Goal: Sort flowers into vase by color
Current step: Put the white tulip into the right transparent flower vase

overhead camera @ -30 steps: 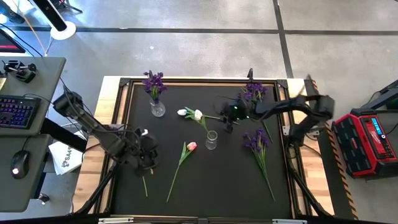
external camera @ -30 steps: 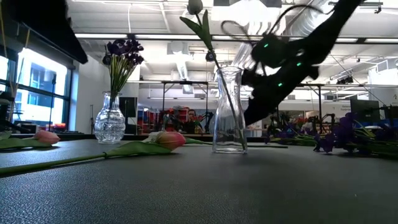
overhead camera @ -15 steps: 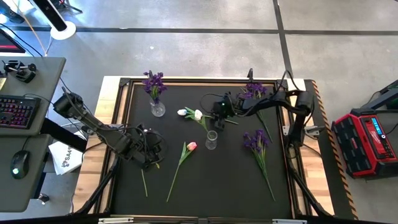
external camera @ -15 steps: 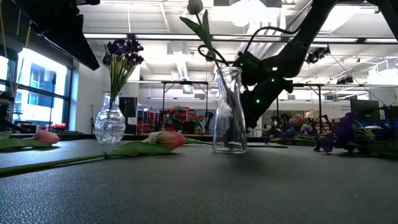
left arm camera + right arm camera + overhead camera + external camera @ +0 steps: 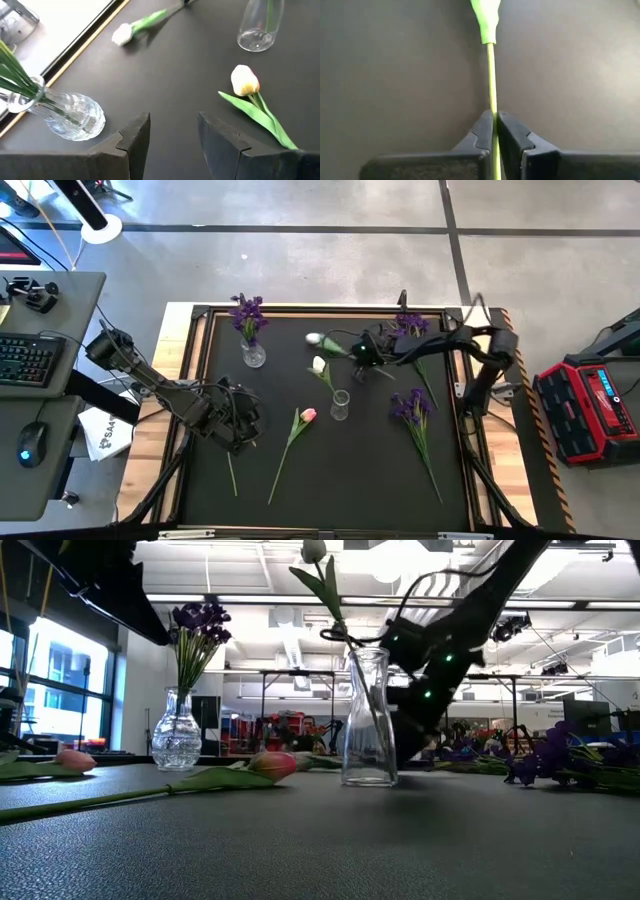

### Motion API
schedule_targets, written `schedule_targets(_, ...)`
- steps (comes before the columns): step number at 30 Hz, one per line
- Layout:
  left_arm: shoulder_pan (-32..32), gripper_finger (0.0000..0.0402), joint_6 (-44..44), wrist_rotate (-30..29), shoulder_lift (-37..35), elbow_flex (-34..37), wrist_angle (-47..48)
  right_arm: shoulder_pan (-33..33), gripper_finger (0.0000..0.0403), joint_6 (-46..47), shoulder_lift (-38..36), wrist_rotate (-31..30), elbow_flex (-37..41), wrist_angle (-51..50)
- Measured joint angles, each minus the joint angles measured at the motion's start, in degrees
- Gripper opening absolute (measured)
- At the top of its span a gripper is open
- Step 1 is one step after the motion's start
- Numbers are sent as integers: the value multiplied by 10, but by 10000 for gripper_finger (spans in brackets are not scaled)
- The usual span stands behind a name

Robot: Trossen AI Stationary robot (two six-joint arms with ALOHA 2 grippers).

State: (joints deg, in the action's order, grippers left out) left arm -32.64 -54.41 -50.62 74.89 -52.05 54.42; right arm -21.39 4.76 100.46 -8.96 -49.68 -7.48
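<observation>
While two vases (image 5: 341,406) stand, flowers (image 5: 416,412) lie

right gripper (image 5: 493,131) closed on white tulip (image 5: 314,339), dragged back

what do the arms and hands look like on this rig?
Both arms are dark, near-black jointed links with loose black cables looped alongside. The right arm shows small green indicator lights near its wrist. Each hand, left hand and right hand, has two matte black, blocky, angular fingers.
</observation>
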Motion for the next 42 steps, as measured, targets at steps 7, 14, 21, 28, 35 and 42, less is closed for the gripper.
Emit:
schedule_targets(7,0,154,-24,-32,0,0,26,46,2,178,-80,-65,0,-174)
schedule_targets(14,0,154,-22,-41,0,0,52,100,4,308,-76,-76,-1,-222)
schedule_targets(21,-4,154,-59,-42,0,0,117,151,5,421,-54,-92,-1,-208)
schedule_targets(28,-31,154,-91,-62,0,0,152,187,59,452,-58,-100,-1,-250)
schedule_targets(35,-59,154,-101,-87,0,0,152,190,156,397,-65,-126,-1,-235)
schedule_targets(42,-68,154,-113,-93,0,0,152,163,177,259,-65,-123,-1,-137)
